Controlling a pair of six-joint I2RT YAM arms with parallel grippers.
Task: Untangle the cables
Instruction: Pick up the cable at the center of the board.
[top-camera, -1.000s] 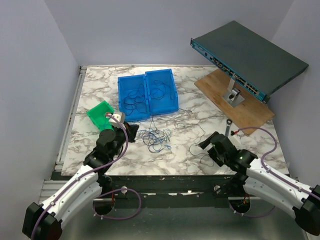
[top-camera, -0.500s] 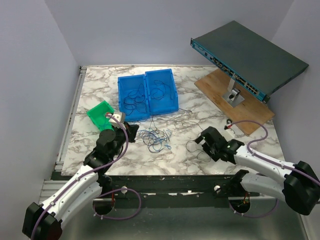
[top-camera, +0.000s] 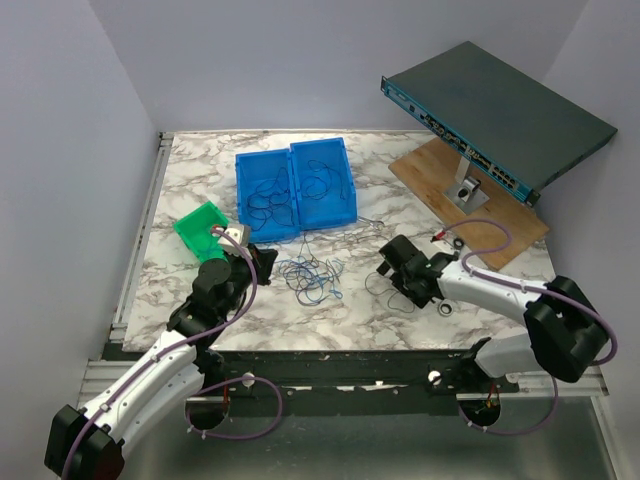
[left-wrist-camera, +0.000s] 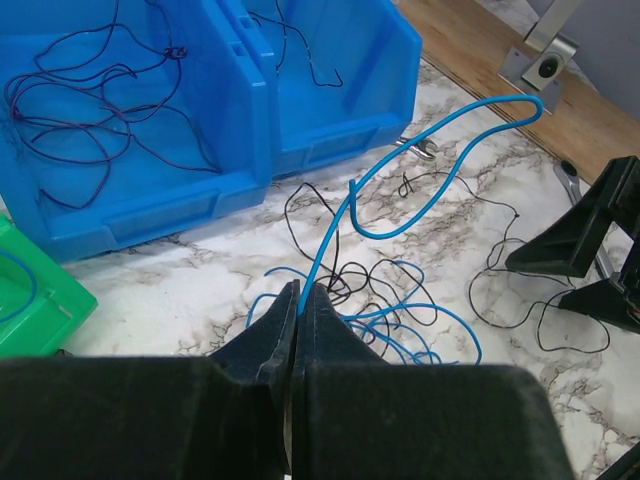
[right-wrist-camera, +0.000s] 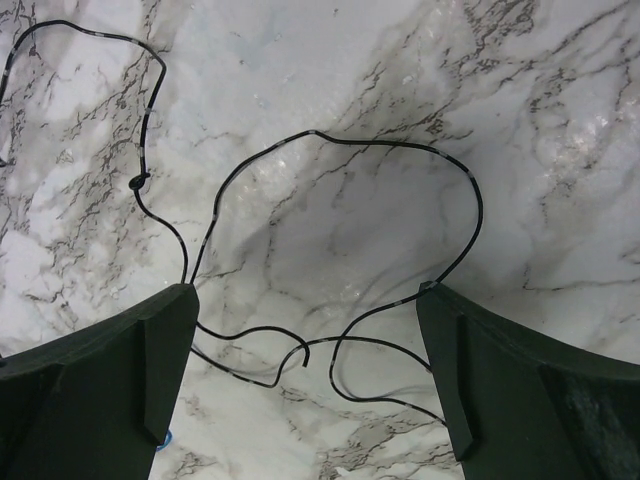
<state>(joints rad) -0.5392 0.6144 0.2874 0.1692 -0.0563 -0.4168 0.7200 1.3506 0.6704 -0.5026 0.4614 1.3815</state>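
One blue cable (left-wrist-camera: 325, 238) (pinched by left gripper (left-wrist-camera: 300, 295)) arcs upward.

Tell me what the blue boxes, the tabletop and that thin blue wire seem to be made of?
Blue boxes: moulded plastic, by the smooth, slightly glossy walls and ribs. Tabletop: marble look, grey veins on white; possibly a printed laminate. Blue wire: probably plastic-coated, smooth, springy, holding its own curve.
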